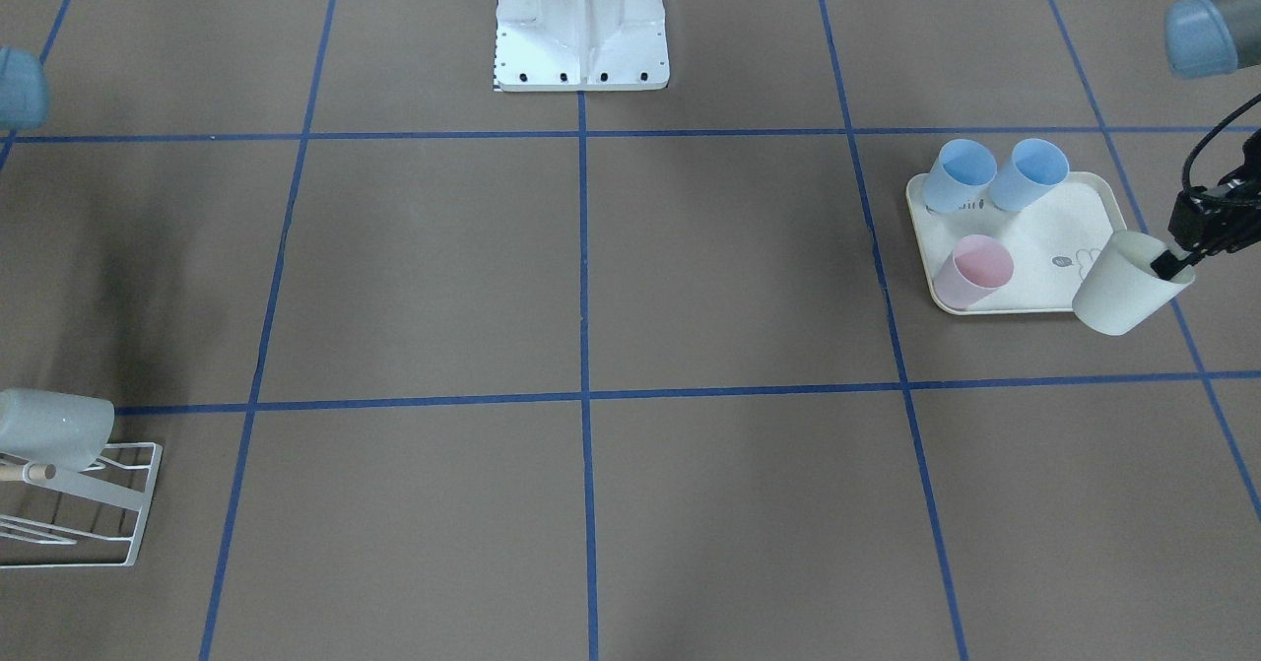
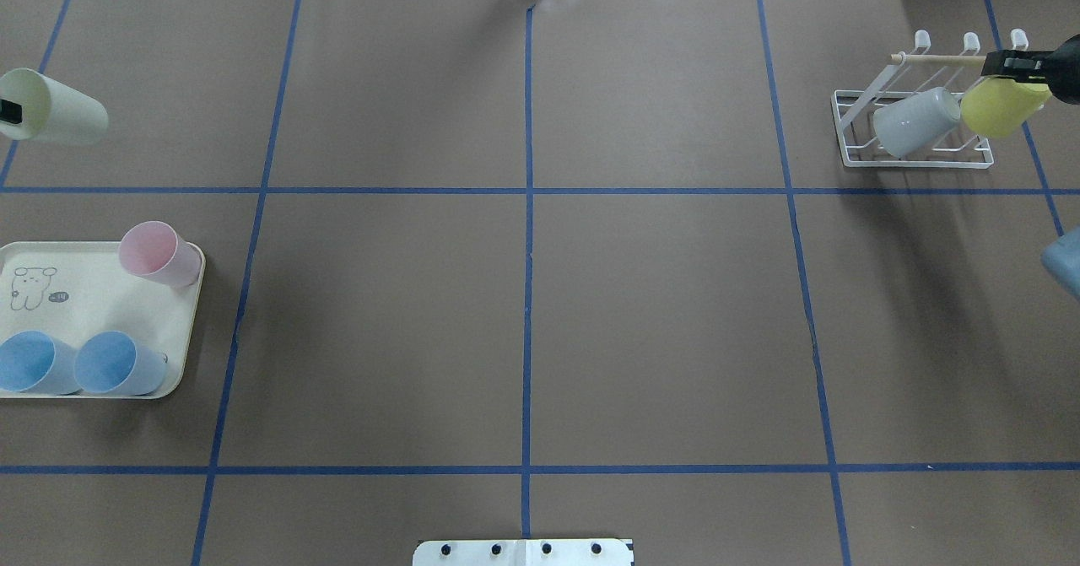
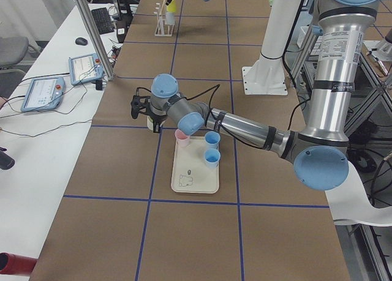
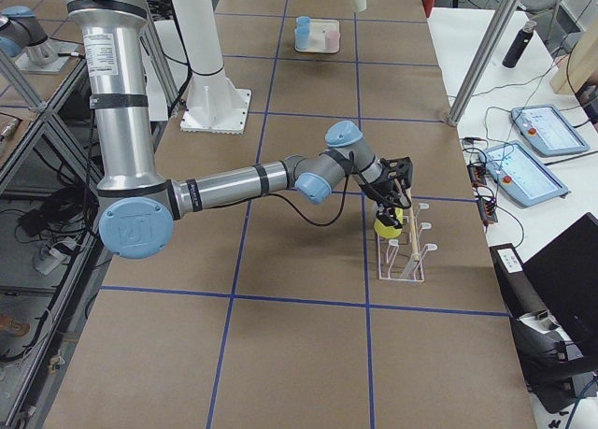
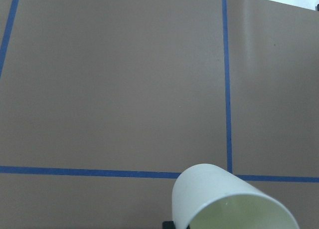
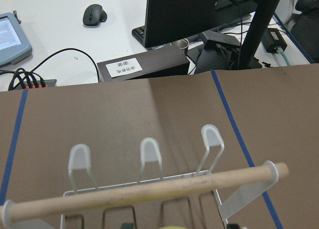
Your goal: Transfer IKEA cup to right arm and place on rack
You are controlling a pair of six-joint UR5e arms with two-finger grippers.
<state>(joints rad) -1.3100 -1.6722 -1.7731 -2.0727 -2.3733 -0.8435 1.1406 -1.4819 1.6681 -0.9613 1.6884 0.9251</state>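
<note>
My left gripper (image 1: 1172,263) is shut on the rim of a pale green cup (image 1: 1126,284), held tilted in the air beside the tray; one finger sits inside the rim. The cup also shows in the overhead view (image 2: 55,108) and the left wrist view (image 5: 227,201). My right gripper (image 2: 1017,67) is at the white wire rack (image 2: 915,164), shut on a yellow cup (image 2: 1000,104) held by the wooden dowel (image 6: 144,191). A grey cup (image 2: 915,121) hangs on the rack next to it.
A cream rabbit-print tray (image 2: 93,304) holds a pink cup (image 2: 156,252) and two blue cups (image 2: 34,362) (image 2: 114,362). The robot's white base plate (image 1: 581,40) stands at the table's middle edge. Blue tape lines grid the brown table.
</note>
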